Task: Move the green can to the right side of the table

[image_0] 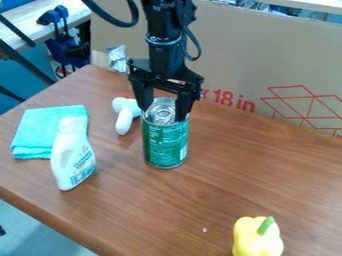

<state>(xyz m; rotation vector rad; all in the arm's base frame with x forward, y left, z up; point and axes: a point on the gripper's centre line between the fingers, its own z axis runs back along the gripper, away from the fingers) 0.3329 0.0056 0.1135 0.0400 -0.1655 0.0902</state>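
The black gripper (163,116) hangs from the top of the camera view over a green can (165,145), with its fingers apart. Its fingertips are at the left and right edges of the silver lid; whether they touch the can is unclear. The can stands upright on the wooden table. Just left of it lies a white object (124,116) with a rounded, knobbed top end. Farther left, a white bottle (71,157) overlaps the front right part of a folded turquoise cloth (40,131). A yellow bell pepper (256,239) with a green stem sits near the bottom right.
A cardboard panel (234,55) with red markings stands along the table's back edge. Crumpled silvery material (117,59) is at the back left, near the panel. Blue and black clamps (63,42) are at the upper left. The wooden table (260,170) has its left front edge in view.
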